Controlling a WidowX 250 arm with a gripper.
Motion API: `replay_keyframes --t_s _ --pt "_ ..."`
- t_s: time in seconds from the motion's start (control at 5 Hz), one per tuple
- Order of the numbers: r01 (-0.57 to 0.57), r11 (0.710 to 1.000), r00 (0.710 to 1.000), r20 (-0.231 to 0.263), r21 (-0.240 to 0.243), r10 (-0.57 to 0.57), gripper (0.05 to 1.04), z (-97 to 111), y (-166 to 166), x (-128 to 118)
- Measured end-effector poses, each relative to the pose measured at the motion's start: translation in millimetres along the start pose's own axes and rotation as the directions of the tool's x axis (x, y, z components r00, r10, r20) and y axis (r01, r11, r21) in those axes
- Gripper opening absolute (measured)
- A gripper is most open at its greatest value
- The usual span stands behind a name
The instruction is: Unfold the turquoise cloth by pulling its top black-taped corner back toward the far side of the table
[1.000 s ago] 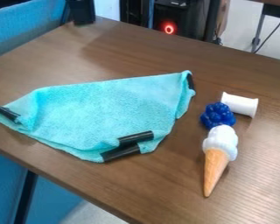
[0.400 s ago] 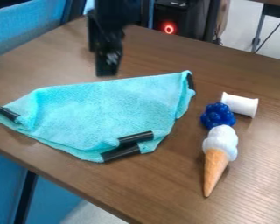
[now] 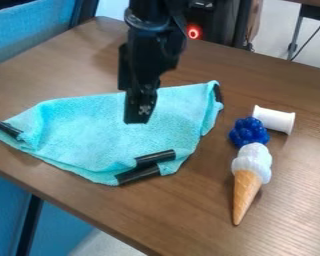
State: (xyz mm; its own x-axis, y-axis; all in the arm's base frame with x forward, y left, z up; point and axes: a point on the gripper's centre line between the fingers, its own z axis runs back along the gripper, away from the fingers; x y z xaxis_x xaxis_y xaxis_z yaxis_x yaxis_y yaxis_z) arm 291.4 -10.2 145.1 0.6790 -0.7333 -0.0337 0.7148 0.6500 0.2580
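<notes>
Blue partitions (image 3: pixel 29 30) flank the brown table (image 3: pixel 293 192), with pale floor (image 3: pixel 273 35) behind.

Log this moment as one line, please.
claw: over cloth | cloth: partly folded, on table | blue cluster: between cone and spool | cone, spool: on table

The cloth (image 3: pixel 89 135) is turquoise with black bands (image 3: pixel 146 167) at its corners.

There's open table (image 3: pixel 169 215) between the cloth (image 3: pixel 89 135) and the ice cream cone (image 3: pixel 246 192); blue berries (image 3: pixel 249 132) sit just beyond the cone's top.
</notes>
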Motion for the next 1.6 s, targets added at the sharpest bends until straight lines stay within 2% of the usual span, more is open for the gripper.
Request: replay_keyframes --t_s 0.6,1.0,1.2,1.4,1.6 --pt "0.108 0.994 0.994 -0.011 0.015 -0.108 1.001 -23.9 -35.7 6.9" --pt "0.118 0.993 0.993 -0.023 0.024 -0.117 1.001 -35.2 -43.2 8.1" --pt "0.121 0.992 0.992 -0.032 0.026 -0.120 0.967 -40.9 -43.2 8.3" --pt "0.123 0.992 0.992 -0.041 0.022 -0.122 0.812 -45.9 -44.1 8.7" --pt "0.134 0.991 0.990 -0.038 0.016 -0.133 0.501 -47.8 -45.2 9.7"
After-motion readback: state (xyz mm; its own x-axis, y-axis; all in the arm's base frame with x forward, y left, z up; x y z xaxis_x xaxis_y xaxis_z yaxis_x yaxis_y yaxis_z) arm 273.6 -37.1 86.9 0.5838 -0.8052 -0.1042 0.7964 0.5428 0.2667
